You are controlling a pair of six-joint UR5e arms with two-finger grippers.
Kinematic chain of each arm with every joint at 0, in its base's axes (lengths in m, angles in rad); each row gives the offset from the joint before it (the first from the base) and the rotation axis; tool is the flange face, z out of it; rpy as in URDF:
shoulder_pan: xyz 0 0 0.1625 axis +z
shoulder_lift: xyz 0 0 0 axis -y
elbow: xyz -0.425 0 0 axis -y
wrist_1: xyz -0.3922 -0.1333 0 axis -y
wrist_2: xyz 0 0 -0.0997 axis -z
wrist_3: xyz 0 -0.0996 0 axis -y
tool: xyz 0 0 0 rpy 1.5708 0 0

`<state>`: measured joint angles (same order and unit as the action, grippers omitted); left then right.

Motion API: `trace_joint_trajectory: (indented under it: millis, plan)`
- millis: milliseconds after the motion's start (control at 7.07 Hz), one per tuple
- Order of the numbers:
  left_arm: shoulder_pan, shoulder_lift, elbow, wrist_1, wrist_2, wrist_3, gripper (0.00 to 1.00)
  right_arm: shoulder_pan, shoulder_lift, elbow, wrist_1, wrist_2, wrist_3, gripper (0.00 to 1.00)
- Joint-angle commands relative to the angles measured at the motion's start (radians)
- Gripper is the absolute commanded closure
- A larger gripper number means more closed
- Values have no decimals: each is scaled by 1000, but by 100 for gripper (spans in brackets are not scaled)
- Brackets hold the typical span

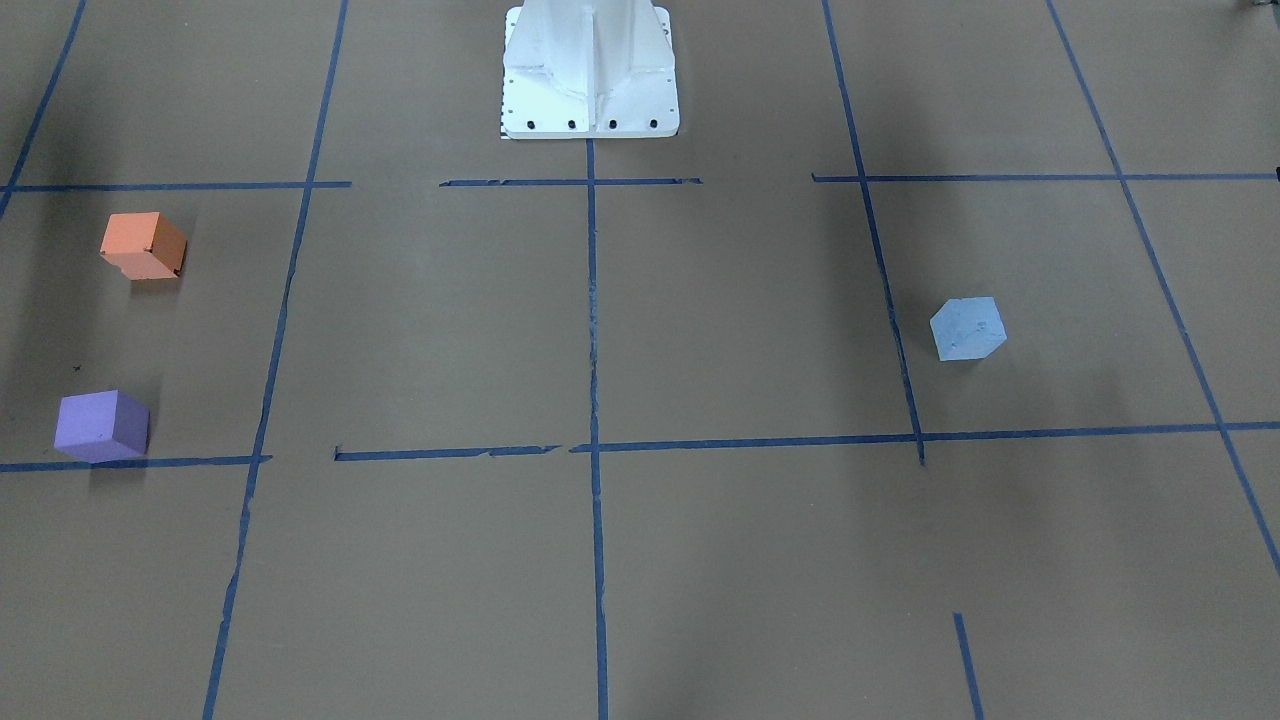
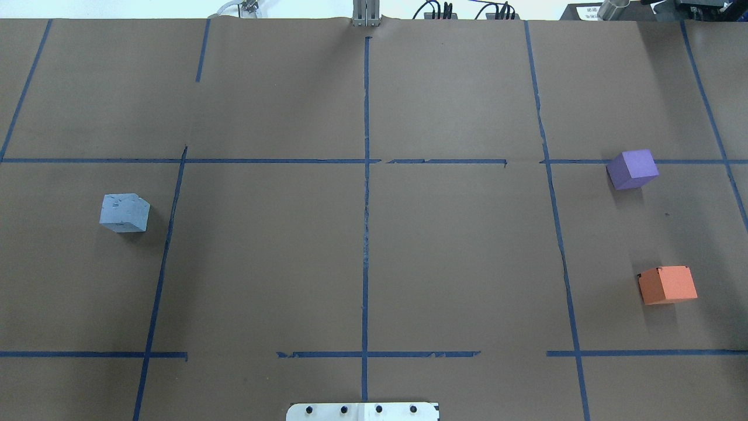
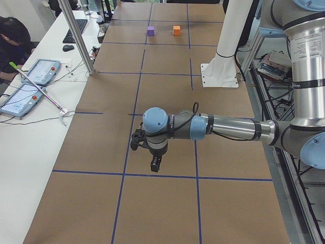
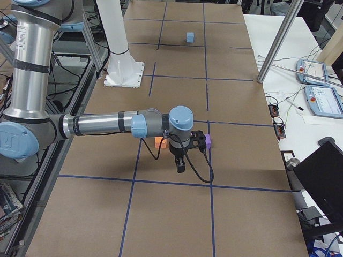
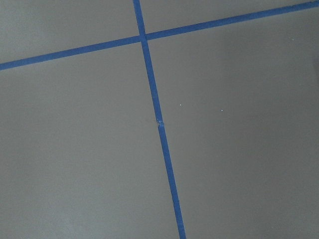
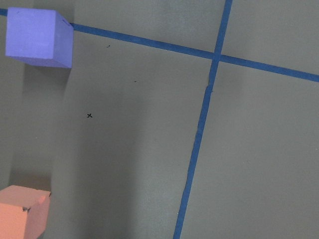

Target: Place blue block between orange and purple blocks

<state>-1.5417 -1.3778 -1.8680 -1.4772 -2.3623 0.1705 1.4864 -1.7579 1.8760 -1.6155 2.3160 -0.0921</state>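
Front-facing view: the blue block (image 1: 968, 328) is sitting alone on the robot's left side, well apart from the orange block (image 1: 143, 246) and purple block (image 1: 101, 426), which are leaving a gap for it.

Overhead view: blue tape lines (image 2: 366, 234) are gridding the brown table (image 2: 456, 263).

Side views: the left gripper (image 3: 155, 163) and right gripper (image 4: 180, 164) are hanging above the table, grip state impossible to tell; a white desk (image 3: 30, 152) is running alongside

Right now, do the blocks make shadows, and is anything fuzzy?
Overhead exterior: the blue block casts a small soft shadow at its lower right. Right wrist-mounted: the purple block looks sharp, its shadow falling below it. Exterior front-facing: wide faint dark bands lie across the brown paper.
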Motion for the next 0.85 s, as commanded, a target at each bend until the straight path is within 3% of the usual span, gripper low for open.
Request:
trace_joint_trajectory:
  millis: [0,283,566,707]
  plan:
    - [0,2,-8,3,0,1,0,0,0,0,0,0,0,0]
    - [12,-35,33,-14,-2,-3,0,0,1,2,0,0,0,0]
    - [15,-230,192,-104,-5,-9,0,0,1,0,0,0,0,0]
    - [15,-231,237,-142,-8,-5,0,0,1,0,0,0,0,0]
